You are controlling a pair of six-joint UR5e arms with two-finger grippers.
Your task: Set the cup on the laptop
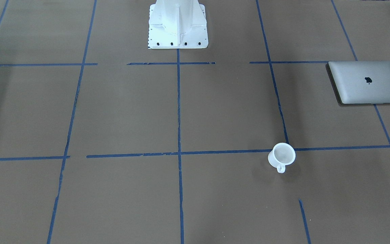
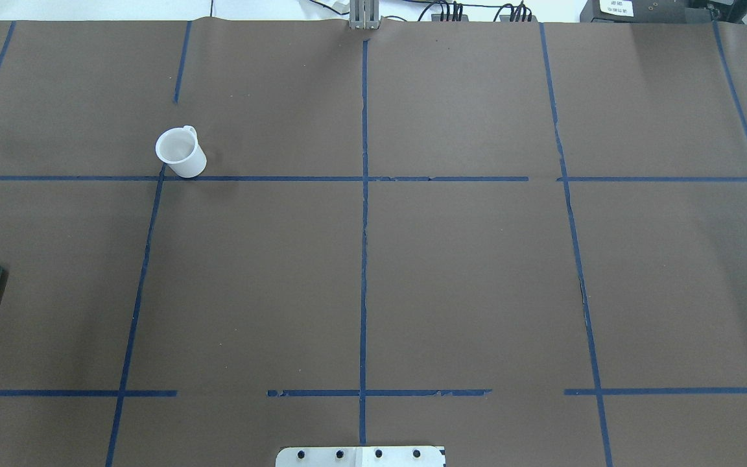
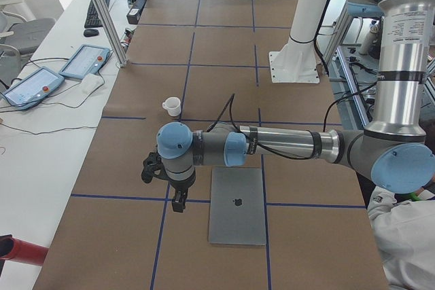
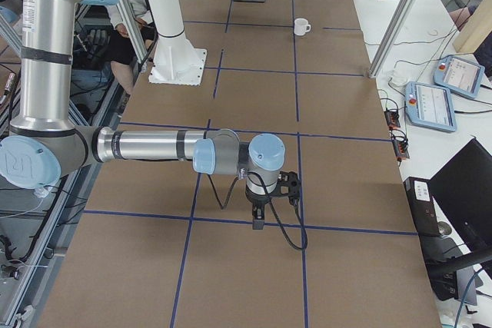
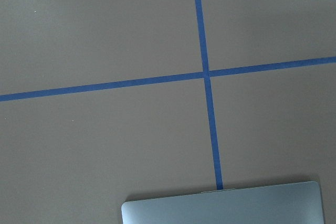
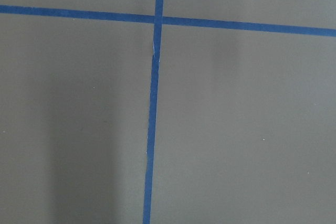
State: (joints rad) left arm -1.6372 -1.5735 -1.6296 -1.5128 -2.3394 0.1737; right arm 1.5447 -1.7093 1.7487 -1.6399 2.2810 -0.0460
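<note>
Cup [image 1: 282, 157] upright on table [image 1: 215, 112], mouth up, inside looks empty; handle points away from robot base. Sits at blue tape [image 1: 178, 101] crossing on robot's left half, well apart from laptop [image 1: 367, 83]. Laptop closed, flat, logo up, at far left end, long axis along table length. Left gripper [image 3: 178, 203] hangs above table just beside laptop, right gripper [image 4: 258, 220] above tape line; finger spread of either: cannot tell

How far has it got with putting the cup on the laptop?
Nothing looks done yet: the cup stands upright on the table, well apart from the closed laptop. Nothing is in hand; the left gripper hangs near the laptop, the right gripper far off. Grasping, carrying and setting down all remain.
</note>
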